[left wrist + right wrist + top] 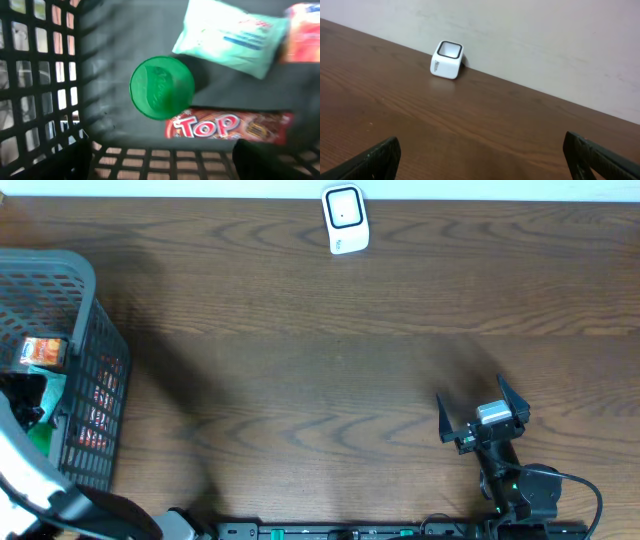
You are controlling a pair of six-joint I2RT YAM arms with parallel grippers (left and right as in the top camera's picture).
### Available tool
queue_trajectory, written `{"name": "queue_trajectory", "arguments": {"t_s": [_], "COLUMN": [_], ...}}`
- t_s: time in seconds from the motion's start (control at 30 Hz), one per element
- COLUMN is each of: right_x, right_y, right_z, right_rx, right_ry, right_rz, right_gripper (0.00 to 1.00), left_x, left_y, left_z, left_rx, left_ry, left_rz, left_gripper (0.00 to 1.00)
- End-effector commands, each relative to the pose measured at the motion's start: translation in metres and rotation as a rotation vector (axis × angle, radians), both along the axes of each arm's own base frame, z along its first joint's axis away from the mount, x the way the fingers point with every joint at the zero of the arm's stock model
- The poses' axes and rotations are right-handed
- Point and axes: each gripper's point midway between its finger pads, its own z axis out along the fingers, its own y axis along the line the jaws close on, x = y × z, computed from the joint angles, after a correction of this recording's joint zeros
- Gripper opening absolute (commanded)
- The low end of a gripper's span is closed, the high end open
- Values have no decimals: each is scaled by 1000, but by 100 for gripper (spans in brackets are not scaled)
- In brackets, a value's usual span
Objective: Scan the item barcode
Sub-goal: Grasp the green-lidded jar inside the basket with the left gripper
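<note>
The items lie in a dark mesh basket (95,380) at the table's left edge. In the left wrist view its floor holds a green round lid (162,87), a red "TOP" bar (227,125), a pale mint packet (227,35) and a red packet (305,32). My left gripper (160,152) hangs open over the basket, just above the wall nearest the camera, with nothing between its fingers. The white barcode scanner (345,220) (447,60) stands at the table's far edge. Far from it, at the front right, my right gripper (472,395) (481,145) is open and empty.
An orange packet (43,352) shows at the basket's top in the overhead view. The left arm (40,485) crosses the basket's near corner. Basket mesh (40,75) lies below the left gripper's left and near sides. A pale wall (545,45) rises behind the scanner.
</note>
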Motion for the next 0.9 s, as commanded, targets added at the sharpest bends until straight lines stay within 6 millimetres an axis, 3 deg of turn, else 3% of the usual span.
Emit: {"name": "queue_trajectory", "arguments": {"t_s": [0.0, 0.43, 0.73, 0.87], "right_x": [0, 0, 0, 0], "right_y": [-3, -3, -3, -3], "right_z": [-1, -1, -1, -1], "right_rx": [15, 15, 15, 15], "right_ry": [5, 5, 5, 5], "right_rz": [-13, -13, -13, -13], "right_gripper": [99, 99, 99, 99], "left_x": [-6, -1, -16, -1], "left_y": [4, 14, 19, 18], "left_z": [-15, -51, -76, -86], "left_rx": [-31, -99, -155, -201], "left_ry": [45, 108, 127, 65], "left_rz": [1, -5, 49, -9], "left_gripper": [94, 97, 98, 98]}}
